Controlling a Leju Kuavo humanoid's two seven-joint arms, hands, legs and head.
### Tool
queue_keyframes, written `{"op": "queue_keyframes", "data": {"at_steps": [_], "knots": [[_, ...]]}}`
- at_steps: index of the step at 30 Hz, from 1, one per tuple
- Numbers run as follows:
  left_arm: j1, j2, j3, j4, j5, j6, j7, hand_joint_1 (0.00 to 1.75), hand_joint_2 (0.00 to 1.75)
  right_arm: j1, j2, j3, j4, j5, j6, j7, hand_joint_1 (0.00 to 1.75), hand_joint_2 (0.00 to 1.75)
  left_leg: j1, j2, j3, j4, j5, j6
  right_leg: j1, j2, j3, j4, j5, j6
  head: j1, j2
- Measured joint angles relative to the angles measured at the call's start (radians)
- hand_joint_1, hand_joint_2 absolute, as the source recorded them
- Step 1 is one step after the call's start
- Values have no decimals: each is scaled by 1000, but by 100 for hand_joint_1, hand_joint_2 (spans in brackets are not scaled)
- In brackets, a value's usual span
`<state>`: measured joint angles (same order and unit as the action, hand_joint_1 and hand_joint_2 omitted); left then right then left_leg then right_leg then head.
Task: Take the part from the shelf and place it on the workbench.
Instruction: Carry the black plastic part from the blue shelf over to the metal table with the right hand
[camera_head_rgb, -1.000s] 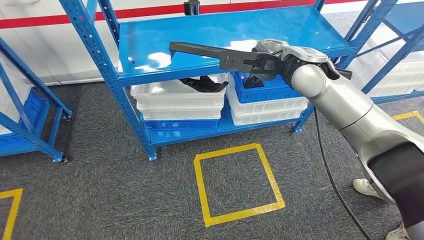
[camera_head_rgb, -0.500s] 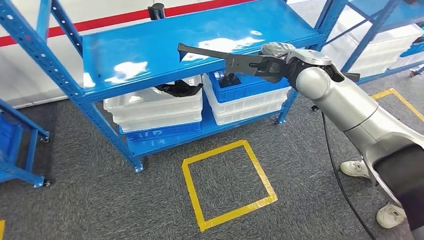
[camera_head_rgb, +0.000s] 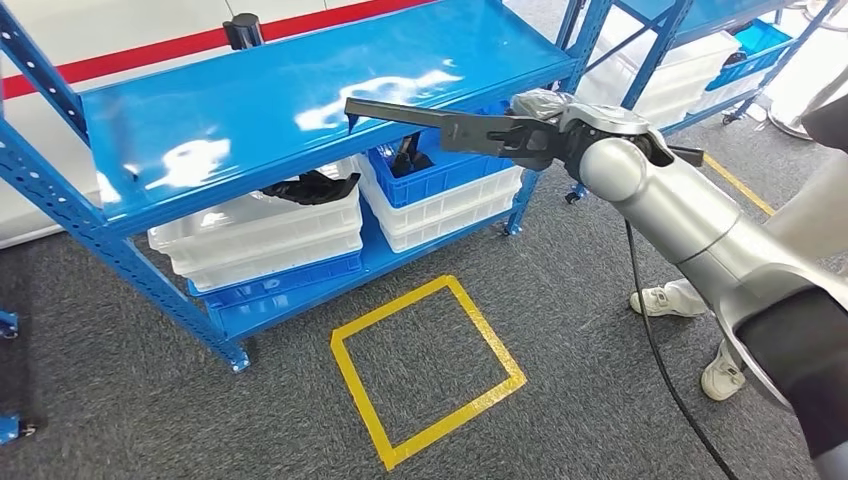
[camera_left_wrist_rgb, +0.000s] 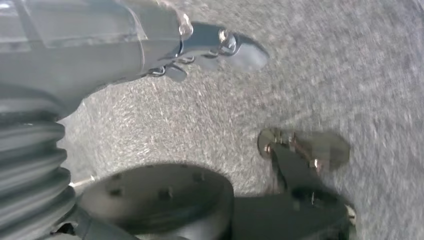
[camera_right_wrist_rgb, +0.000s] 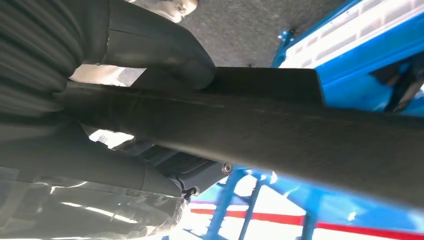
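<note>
Now right robot hand (camera_head_rgb: 545, 128) gripping long black part (camera_head_rgb: 420, 115), held level beside blue shelf (camera_head_rgb: 250, 95)

Floor: dark grey carpet (camera_head_rgb: 600, 300), marked with a yellow tape square (camera_head_rgb: 425, 370) and a yellow line (camera_head_rgb: 738, 185). 
Wall: white with a red stripe (camera_head_rgb: 150, 50). 
Furniture: blue metal racks (camera_head_rgb: 70, 200), glossy shelves reflecting bright overhead light; stacked white bins (camera_head_rgb: 255, 240) and blue bins (camera_head_rgb: 440, 180) on lower shelf.
</note>
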<state>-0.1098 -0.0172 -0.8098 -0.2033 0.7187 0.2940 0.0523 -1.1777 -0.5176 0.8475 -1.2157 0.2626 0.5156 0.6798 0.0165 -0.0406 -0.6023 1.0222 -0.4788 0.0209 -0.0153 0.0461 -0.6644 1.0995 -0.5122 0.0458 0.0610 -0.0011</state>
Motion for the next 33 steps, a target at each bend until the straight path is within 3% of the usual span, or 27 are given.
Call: {"op": "queue_keyframes", "data": {"at_steps": [2, 3, 4, 5, 7, 8, 10, 13, 20, 26, 28, 31, 33], "knots": [[3, 0, 0, 0, 0, -1, 1, 0, 175, 1, 3, 2, 0, 5, 2, 0, 175, 175, -4, 32, 8, 0, -7, 8, -1, -35, -67, 131, -53, 7, 11, 0], [3, 0, -1, 0, 0, -1, 1, 0, 175, 3, 4, 4, 0, 8, 4, 0, 175, 175, -6, 46, 11, 0, -10, 9, -1, -40, -89, 174, -63, 8, 15, 0], [4, 1, -1, 1, 0, -1, 1, 0, 175, 5, 5, 6, -1, 10, 6, 0, 175, 175, -8, 60, 13, 0, -14, 10, -1, -41, -96, 184, -55, 8, 19, 0], [3, 1, -1, 1, 0, -1, 1, 0, 175, 6, 5, 8, -2, 9, 5, 0, 175, 175, -10, 72, 16, 0, -17, 9, 0, -42, -82, 153, -28, 5, 23, 0], [0, 0, -1, 0, 0, -1, 0, 0, 175, 4, 4, 10, -9, 3, -1, 0, 175, 175, -15, 90, 21, 0, -23, 6, 6, -42, -15, 19, 41, -10, 29, 0], [-1, -1, -2, 0, 0, -1, 0, 0, 175, 3, 4, 10, -12, 0, -5, 0, 175, 175, -17, 97, 22, 0, -25, 3, 10, -43, 16, -41, 61, -18, 28, 0], [-4, -2, -3, 0, 0, -1, 0, 0, 175, 0, 3, 10, -17, -1, -10, 0, 175, 175, -21, 102, 20, 3, -32, 1, 15, -48, 45, -96, 68, -25, 24, 0], [-5, -2, -9, 0, 1, -1, 0, 0, 175, 1, 0, 11, -19, -7, -15, 0, 175, 175, -21, 93, 21, 6, -35, 3, 16, -54, 46, -98, 64, -19, 17, 0], [-4, 0, -17, 0, 6, -1, 1, 0, 175, 2, -4, 10, -10, -33, -41, 0, 175, 175, -21, 60, 17, 6, -32, -2, 16, -77, 47, -95, 58, -20, 3, 0], [-3, 0, -17, 0, 7, -1, 1, 0, 175, 0, -3, 9, -5, -33, -41, 0, 175, 175, -23, 55, 17, 2, -27, 4, 12, -83, 48, -97, 58, -14, 0, 0], [-4, 0, -17, 0, 7, -1, 1, 0, 175, -4, -5, 8, -4, -33, -41, 0, 175, 175, -18, 59, 25, -9, -21, 11, 10, -71, 37, -68, 40, -7, 2, 0], [-5, -1, -17, 0, 8, -1, 1, 0, 175, -6, -13, 7, -2, -34, -41, 0, 175, 175, -14, 66, 37, -15, -23, 19, 6, -54, -46, 105, -33, 3, 15, 0], [-4, -2, -17, 0, 9, -1, 1, 0, 175, 0, -17, 9, 1, -35, -41, 0, 175, 175, -15, 70, 46, -14, -29, 20, 5, -53, -91, 182, -42, 6, 24, 0]]}}
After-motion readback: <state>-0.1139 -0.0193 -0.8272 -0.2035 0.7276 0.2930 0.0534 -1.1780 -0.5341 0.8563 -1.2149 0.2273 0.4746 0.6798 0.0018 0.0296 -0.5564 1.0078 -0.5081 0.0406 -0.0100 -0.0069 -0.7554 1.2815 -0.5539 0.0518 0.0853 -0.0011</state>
